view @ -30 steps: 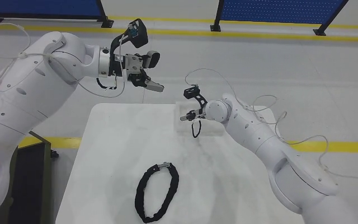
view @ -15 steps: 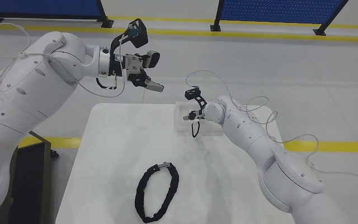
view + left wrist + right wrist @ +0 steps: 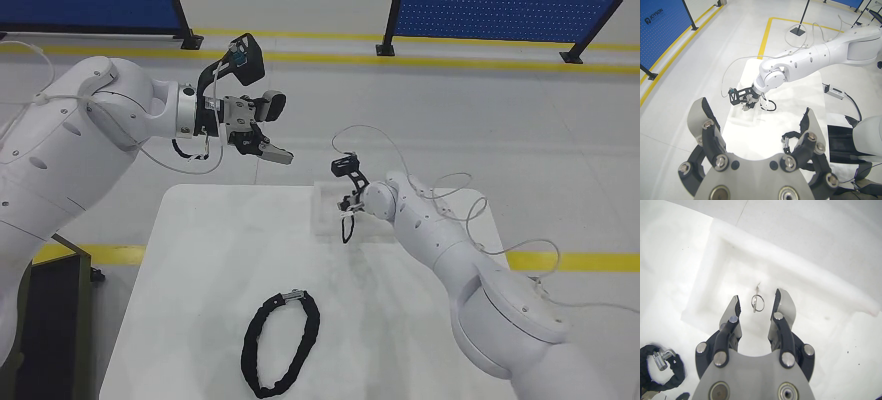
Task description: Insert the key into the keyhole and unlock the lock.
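A white bench [image 3: 200,280] is carrying a black chain lock [image 3: 250,345], which is lying in a closed loop near the front middle, its metal lock head [image 3: 660,362] resting on the surface. Well apart from it, at the far edge, a shallow white foam tray [image 3: 715,239] is holding the key [image 3: 755,307]. The key appears to be standing with its blade pushed into the foam and its ring looped through the upper end, likely so that fingers can close on it from either side (a key lying flat would be much harder to pick up).

The right gripper [image 3: 757,298] is hovering directly over the tray. Its fingers [image 3: 783,300] are spread apart, one on each side of the key, and neither is touching it. This is looking like the very start of the task, since grasping the key has to come first and the lock is lying untouched.

The left gripper [image 3: 274,128] is hanging high beyond the bench's far left corner, fingers wide apart and holding nothing. It is probably waiting there, out of the way, for when the lock needs steadying.
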